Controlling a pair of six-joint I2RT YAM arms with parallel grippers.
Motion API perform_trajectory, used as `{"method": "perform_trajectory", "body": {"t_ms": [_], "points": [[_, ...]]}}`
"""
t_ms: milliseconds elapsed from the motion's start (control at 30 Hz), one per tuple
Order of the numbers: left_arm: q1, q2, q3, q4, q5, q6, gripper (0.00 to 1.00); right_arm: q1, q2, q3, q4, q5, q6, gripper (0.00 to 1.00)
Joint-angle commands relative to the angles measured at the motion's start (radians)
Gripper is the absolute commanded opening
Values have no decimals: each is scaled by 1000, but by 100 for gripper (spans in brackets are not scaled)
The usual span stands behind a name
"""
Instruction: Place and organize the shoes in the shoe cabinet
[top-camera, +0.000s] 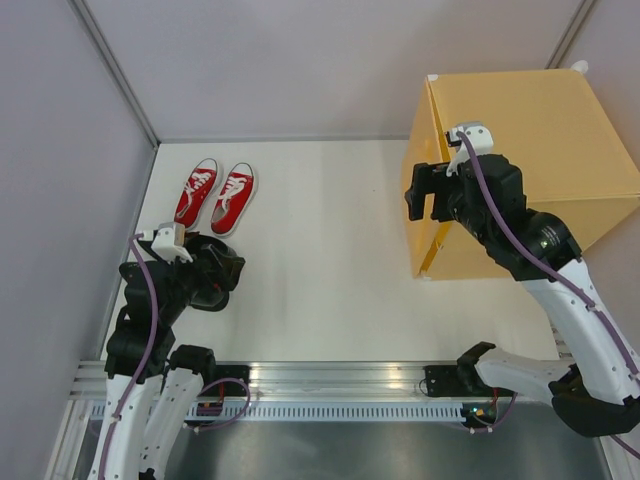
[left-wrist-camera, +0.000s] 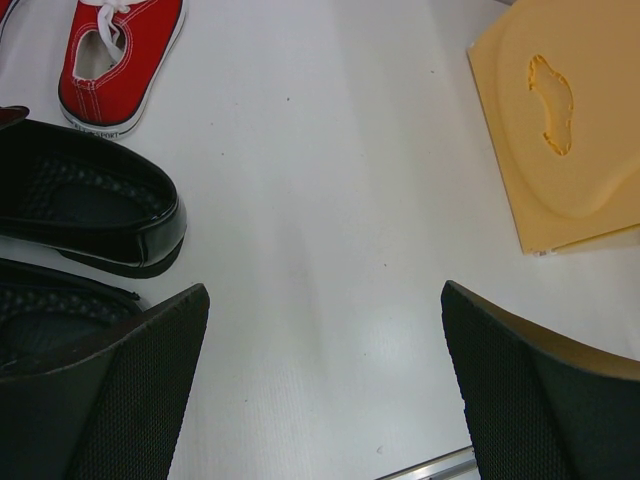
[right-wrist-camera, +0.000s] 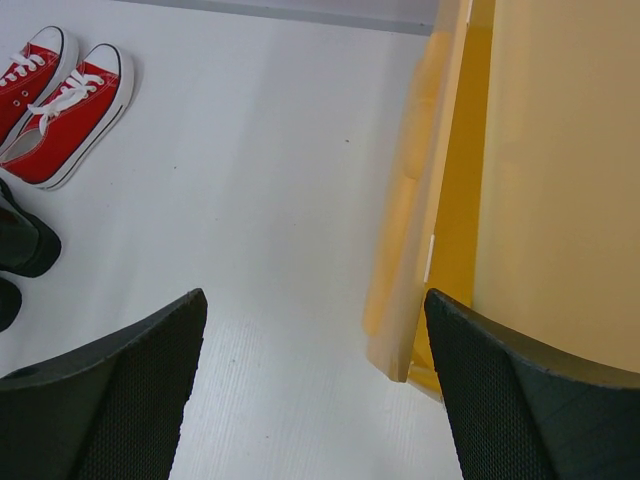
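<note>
Hovering at the upper right of the top view, the right pincer (right-wrist-camera: 315, 300) holds its fingers apart at the ajar door (right-wrist-camera: 415, 230) of the yellow-orange plastic cube cabinet (top-camera: 540, 140). Lower left, the left pincer (left-wrist-camera: 325, 290) is spread wide beside the glossy black leather dress shoes (left-wrist-camera: 100, 215). The small red canvas sneakers (top-camera: 215, 195) sit paired on the white desk (top-camera: 330, 250) at upper left, well apart from the cabinet.

Glossy black shoes (left-wrist-camera: 150, 232), red canvas sneakers (top-camera: 233, 197) (matt).
</note>
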Motion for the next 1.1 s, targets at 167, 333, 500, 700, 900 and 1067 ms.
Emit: {"method": "perform_trajectory", "body": {"t_ms": [167,333,500,700,900,1067], "points": [[8,14,0,43,18,26,100,80,19,-33,1,23,37,93],[11,14,-1,45,21,26,100,172,45,-37,94,-62,28,92],[13,15,0,45,26,28,100,269,160,2,263,-137,-13,92],[13,17,0,45,24,28,100,312,315,55,511,-165,-84,98],[13,12,-1,43,21,30,100,312,343,85,596,-123,-124,97],[13,8,-3,46,20,26,100,312,265,-56,677,2,-133,83]]}}
